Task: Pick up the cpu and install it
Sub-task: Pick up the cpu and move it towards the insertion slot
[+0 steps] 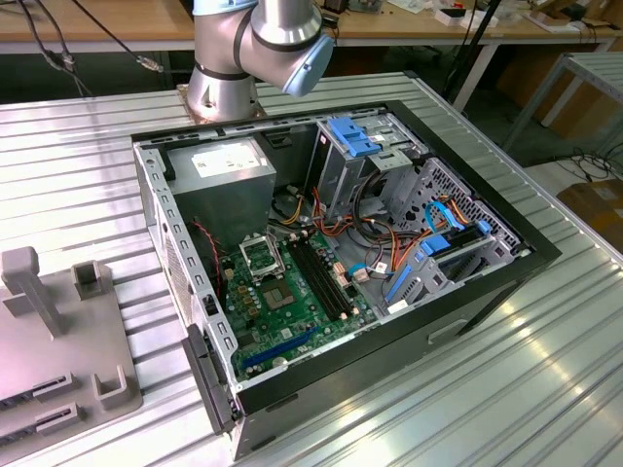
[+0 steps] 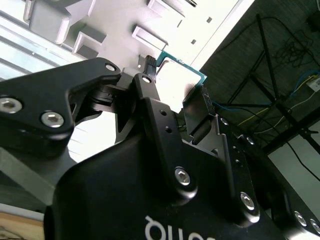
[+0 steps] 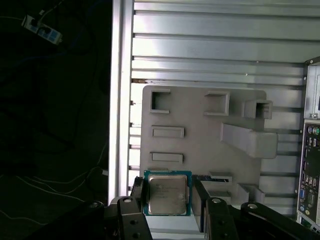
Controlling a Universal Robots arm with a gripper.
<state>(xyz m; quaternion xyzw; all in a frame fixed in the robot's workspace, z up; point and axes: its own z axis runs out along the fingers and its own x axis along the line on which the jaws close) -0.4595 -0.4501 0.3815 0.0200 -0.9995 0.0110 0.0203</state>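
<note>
Arm: in the exterior view, the arm's base is bolted to the far side of the ribbed silver worktop, behind the open computer case. Its elbow joint bends towards the exterior view's right, at the picture's upper edge.

Pincer: the pincer points down over the grey parts tray. Its two black fingers are closed in against opposite edges of the cpu.

Cpu: the cpu sits gripped between the fingers, lying flat, with its silver-grey metal top facing the first wrist camera and a thin green border around it. In the second wrist view the pincer holds the cpu the same way, one finger on each side. It seems to be held clear above the tray.

Tray: pale grey, with raised blocks and slots. In the exterior view the tray lies at the exterior view's left, beside the case.

Case: it lies on its side, open, with the green motherboard inside.

Socket: the square socket, its silver metal frame swung open, sits on the motherboard's far part, just beside the long black memory slots.
</note>
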